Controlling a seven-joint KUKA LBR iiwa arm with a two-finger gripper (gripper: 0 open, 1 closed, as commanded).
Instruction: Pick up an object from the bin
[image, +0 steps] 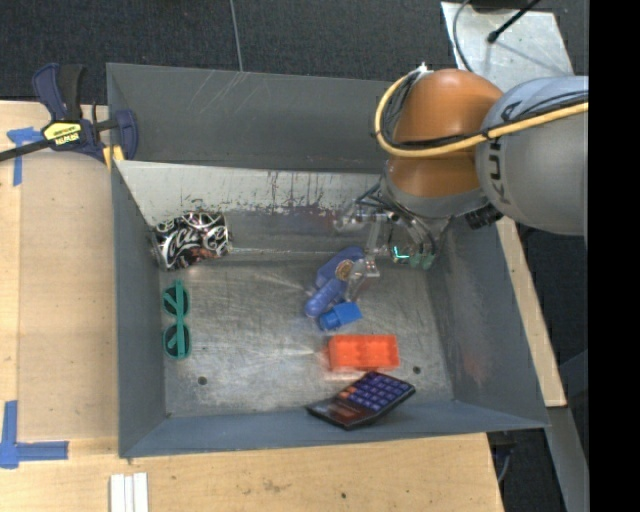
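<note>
A: Blue plastic toy (333, 295), middle of the bin (140, 330), a bit right of ctr. Gripper (360, 272) is right down at its upper end.
B: Got hold of it?
A: Can't tell. Open or closed, no clear look from here.
B: What's round it?
A: Orange block (362, 352) just below it, dark calculator (360, 400) nr the front wall. Teal glasses (177, 320) well off left, black-and-white patterned bundle (190, 240) back-left corner.

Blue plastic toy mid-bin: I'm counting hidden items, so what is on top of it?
The pincer sits over the upper end of the blue plastic toy, covering that part. Its lower end is bare. Anything beneath it is hidden.
</note>
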